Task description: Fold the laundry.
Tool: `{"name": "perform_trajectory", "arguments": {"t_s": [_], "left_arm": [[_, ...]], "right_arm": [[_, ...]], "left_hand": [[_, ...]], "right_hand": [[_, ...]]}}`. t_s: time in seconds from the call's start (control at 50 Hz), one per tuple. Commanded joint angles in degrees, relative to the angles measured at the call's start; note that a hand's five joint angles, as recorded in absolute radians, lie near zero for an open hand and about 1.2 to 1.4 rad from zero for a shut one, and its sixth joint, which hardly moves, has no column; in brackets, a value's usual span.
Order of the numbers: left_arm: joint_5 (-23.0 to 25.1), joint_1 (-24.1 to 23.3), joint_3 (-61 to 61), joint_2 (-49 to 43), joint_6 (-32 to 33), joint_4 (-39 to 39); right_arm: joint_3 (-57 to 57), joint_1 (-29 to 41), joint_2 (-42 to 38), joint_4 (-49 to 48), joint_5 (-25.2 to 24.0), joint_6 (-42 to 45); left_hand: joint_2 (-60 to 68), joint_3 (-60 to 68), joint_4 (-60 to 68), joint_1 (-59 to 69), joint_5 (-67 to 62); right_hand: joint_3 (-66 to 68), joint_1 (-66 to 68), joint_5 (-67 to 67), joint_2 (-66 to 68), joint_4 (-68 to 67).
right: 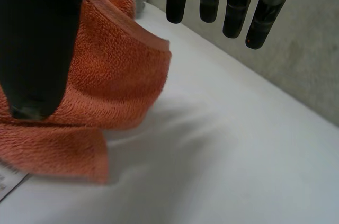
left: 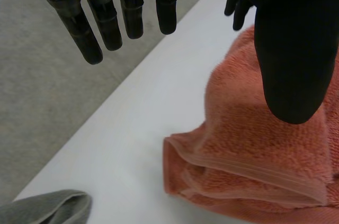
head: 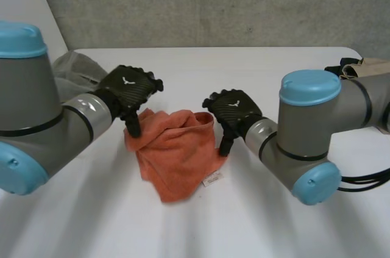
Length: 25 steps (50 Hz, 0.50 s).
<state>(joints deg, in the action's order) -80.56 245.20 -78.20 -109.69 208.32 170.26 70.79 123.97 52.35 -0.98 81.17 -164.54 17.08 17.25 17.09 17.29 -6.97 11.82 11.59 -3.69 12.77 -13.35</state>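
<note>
Head view: orange towel [head: 177, 154] lies bunched mid white table [head: 274, 69], w/ white tag [head: 212, 179] at its near edge. Soft terry, light, floppy, prob. grippy rather than slick. Hemmed corners look like the best grab pts. Left hand [head: 129, 90] is at towel's far-left corner, fingers straight, thumb over cloth, nothing pinched. Right hand [head: 234, 108] is at towel's far-right corner, also released, thumb by the hem. Grey cloth [head: 73, 66] lies well left of towel.
</note>
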Motion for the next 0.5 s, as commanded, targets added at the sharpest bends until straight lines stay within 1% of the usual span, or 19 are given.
{"name": "perform_trajectory", "arguments": {"t_s": [0.02, 0.04, 0.06, 0.12, 0.16, 0.2, 0.24, 0.34, 0.36, 0.42, 0.48, 0.5], "left_arm": [[-0.1, 1.9, -3.4, 6.7, -1.1, 0.2], [-0.1, 2.1, -4.1, 7.5, -1.5, 0.2], [-0.1, 2.2, -5.7, 9.1, -3.0, 0.2], [0.0, 2.2, -9.9, 12.8, -6.4, 0.2], [0.1, 2.2, -12.5, 14.4, -8.0, 0.1], [0.3, 2.1, -16.3, 16.5, -9.9, -0.1], [0.4, 1.9, -18.8, 17.7, -10.7, -0.3], [0.8, 1.2, -25.0, 18.6, -12.1, -0.2], [0.8, 0.7, -25.8, 18.1, -12.4, 0.0], [0.7, 0.0, -25.9, 16.8, -12.9, 0.3], [0.5, -0.4, -24.5, 12.7, -13.3, 1.9], [0.1, -0.8, -23.1, 10.7, -13.4, 3.6]], "right_arm": [[-0.4, 1.5, -1.0, -7.0, -0.7, 7.1], [-0.5, 1.5, -1.0, -7.4, -1.1, 8.3], [-0.6, 1.5, -1.0, -7.4, -1.3, 9.1], [-0.6, 1.5, -1.0, -7.3, -2.1, 11.9], [-0.6, 1.5, -1.0, -7.2, -2.7, 13.4], [-0.6, 1.5, -1.1, -7.1, -3.7, 15.5], [-0.6, 1.5, -1.2, -6.7, -4.7, 16.5], [-1.1, 1.4, -1.8, -3.9, -7.7, 18.1], [-1.5, 1.4, -2.5, -3.1, -8.6, 18.1], [-2.6, 1.3, -4.1, -1.9, -9.8, 18.2], [-3.5, 1.3, -5.2, -1.8, -9.6, 18.2], [-4.1, 1.3, -5.8, -1.9, -9.4, 18.2]], "left_hand": [[7.9, 7.7, 7.9, 7.7, -8.0], [10.8, 10.6, 10.8, 10.6, -10.9], [17.5, 17.3, 17.4, 17.2, -17.6], [26.1, 25.9, 26.1, 25.9, -26.2], [29.4, 29.3, 29.4, 29.2, -29.6], [35.5, 35.3, 35.5, 35.3, -35.6], [36.5, 36.4, 36.5, 36.3, -36.6], [32.8, 32.7, 32.8, 32.6, -33.0], [27.2, 27.0, 27.2, 27.0, -27.3], [19.1, 18.9, 19.0, 18.8, -19.2], [13.5, 13.3, 13.5, 13.3, -13.6], [9.7, 9.5, 9.6, 9.4, -9.8]], "right_hand": [[2.5, 2.7, -0.6, 1.5, -0.9], [5.6, 5.9, -3.8, 4.7, -4.1], [8.0, 8.2, -6.1, 7.0, -6.5], [12.9, 13.1, -11.0, 11.9, -11.4], [13.9, 14.1, -12.0, 12.9, -12.4], [16.9, 17.1, -15.0, 16.0, -15.4], [19.1, 19.3, -17.2, 18.2, -17.6], [24.2, 24.4, -22.3, 23.2, -22.6], [24.2, 24.4, -22.3, 23.2, -22.6], [24.2, 24.4, -22.3, 23.2, -22.6], [24.0, 24.2, -22.1, 23.0, -22.5], [24.0, 24.2, -22.1, 23.0, -22.5]]}}
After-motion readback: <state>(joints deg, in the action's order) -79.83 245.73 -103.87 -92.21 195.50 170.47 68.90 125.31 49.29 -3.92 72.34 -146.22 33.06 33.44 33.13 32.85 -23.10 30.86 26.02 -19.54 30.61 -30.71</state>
